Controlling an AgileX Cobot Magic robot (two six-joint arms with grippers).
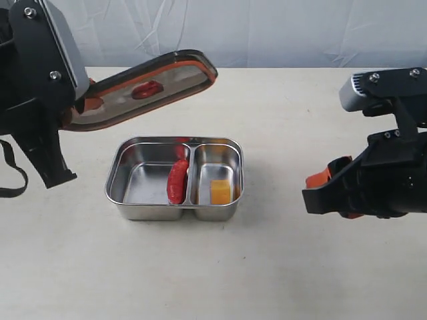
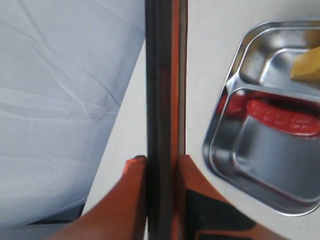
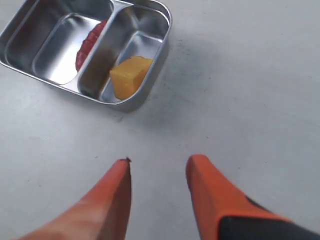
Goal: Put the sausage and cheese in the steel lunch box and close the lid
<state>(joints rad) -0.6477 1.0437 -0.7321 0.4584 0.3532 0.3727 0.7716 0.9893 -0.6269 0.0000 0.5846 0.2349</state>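
Observation:
The steel lunch box (image 1: 127, 193) stands open on the table's middle. In its left compartment lies the red sausage (image 1: 177, 181), and the yellow cheese (image 1: 221, 192) sits in the right one. Held tilted in the air above and behind the box, the dark lid (image 1: 143, 90) shows its orange seal and valve tab. My left gripper (image 2: 160, 162) is shut on the lid's edge (image 2: 160, 100), one orange finger on each side. The box (image 2: 220, 155) and sausage (image 2: 285, 120) show beside it there. My right gripper (image 3: 159, 167) is open and empty, right of the box (image 3: 160, 35) and cheese (image 3: 129, 76).
A white cloth backdrop (image 1: 267, 30) runs behind the table. The pale tabletop (image 1: 213, 273) spreads in front of the box. A black strap (image 1: 13, 173) hangs at the left edge by the left arm.

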